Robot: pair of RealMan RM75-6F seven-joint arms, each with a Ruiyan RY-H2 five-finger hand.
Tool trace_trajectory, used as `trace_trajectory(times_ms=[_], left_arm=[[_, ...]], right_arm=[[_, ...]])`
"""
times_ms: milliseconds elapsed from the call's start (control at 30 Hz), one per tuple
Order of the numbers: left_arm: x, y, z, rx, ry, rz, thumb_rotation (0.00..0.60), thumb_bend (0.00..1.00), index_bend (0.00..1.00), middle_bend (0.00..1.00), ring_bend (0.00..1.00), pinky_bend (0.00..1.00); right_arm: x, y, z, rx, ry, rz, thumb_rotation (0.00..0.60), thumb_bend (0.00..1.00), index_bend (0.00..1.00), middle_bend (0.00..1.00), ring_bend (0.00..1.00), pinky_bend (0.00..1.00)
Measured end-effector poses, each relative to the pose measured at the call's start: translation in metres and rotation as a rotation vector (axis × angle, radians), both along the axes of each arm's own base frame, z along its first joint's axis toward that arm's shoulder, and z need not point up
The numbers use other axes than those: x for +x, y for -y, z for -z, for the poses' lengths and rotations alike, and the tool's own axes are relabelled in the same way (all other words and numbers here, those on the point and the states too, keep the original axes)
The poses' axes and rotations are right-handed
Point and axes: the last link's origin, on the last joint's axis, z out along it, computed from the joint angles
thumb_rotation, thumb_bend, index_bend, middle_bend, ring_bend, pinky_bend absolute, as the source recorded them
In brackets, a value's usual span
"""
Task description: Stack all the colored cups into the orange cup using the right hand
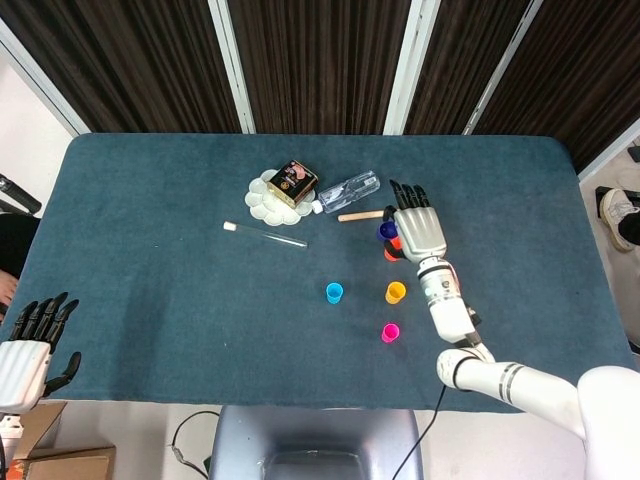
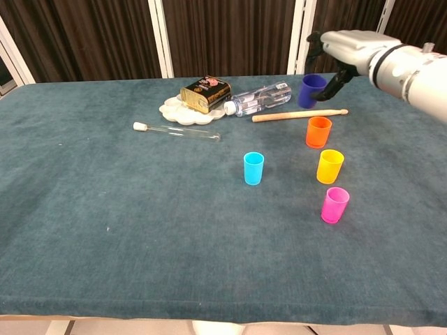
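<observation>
My right hand (image 2: 342,50) (image 1: 418,228) holds the dark blue cup (image 2: 313,91) (image 1: 387,231) in the air, above and slightly behind the orange cup (image 2: 318,132) (image 1: 391,250). The orange cup stands upright on the table. In front of it stand the yellow cup (image 2: 330,166) (image 1: 396,292) and the pink cup (image 2: 334,204) (image 1: 390,333). The light blue cup (image 2: 253,168) (image 1: 334,292) stands to their left. My left hand (image 1: 35,335) hangs off the table's near left corner, fingers apart, holding nothing.
A wooden stick (image 2: 299,115) lies just behind the orange cup. Further back left are a clear plastic bottle (image 2: 260,98), a white palette (image 2: 183,112) with a brown box (image 2: 205,93) on it, and a glass test tube (image 2: 177,132).
</observation>
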Motion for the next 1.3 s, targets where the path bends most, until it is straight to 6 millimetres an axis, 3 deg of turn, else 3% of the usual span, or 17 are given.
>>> trace_trajectory(times_ms=[400,467,600,667,800,1033,1167,1300], left_arm=[[0.002,0.0,0.003,-0.007,-0.005,0.008,0.6,0.42,0.0,0.0,0.0,0.06],[0.001,0.0,0.003,-0.006,-0.004,0.005,0.6,0.42,0.0,0.0,0.0,0.06],[0.001,-0.001,0.002,-0.006,0.0,0.004,0.6,0.42,0.0,0.0,0.0,0.06],[0.001,-0.001,0.001,-0.006,0.001,0.005,0.6,0.42,0.0,0.0,0.0,0.06],[0.001,0.0,0.001,-0.006,-0.004,0.003,0.6,0.42,0.0,0.0,0.0,0.06],[0.001,0.0,0.003,-0.006,-0.007,0.002,0.6,0.42,0.0,0.0,0.0,0.06],[0.002,-0.001,0.004,-0.009,-0.009,0.0,0.6,0.42,0.0,0.0,0.0,0.06],[0.003,0.0,0.005,-0.013,-0.01,0.006,0.6,0.42,0.0,0.0,0.0,0.06]], right_arm=[[-0.026,0.002,0.02,0.042,-0.083,0.068,0.6,0.48,0.65,0.07,0.0,0.0],[-0.027,0.002,0.023,0.05,-0.094,0.073,0.6,0.48,0.54,0.06,0.0,0.0],[-0.029,0.0,0.027,0.078,-0.11,0.087,0.6,0.48,0.11,0.0,0.0,0.0],[-0.027,-0.002,0.026,0.088,-0.101,0.081,0.6,0.48,0.02,0.0,0.0,0.0],[-0.024,-0.008,0.018,0.092,-0.101,0.045,0.6,0.46,0.02,0.0,0.0,0.0],[-0.017,-0.036,0.007,0.176,-0.078,-0.05,0.6,0.45,0.16,0.0,0.0,0.0],[-0.027,-0.062,0.0,0.254,-0.144,-0.106,0.6,0.45,0.22,0.0,0.0,0.0],[-0.04,-0.077,0.006,0.301,-0.195,-0.11,0.6,0.45,0.26,0.0,0.0,0.0]])
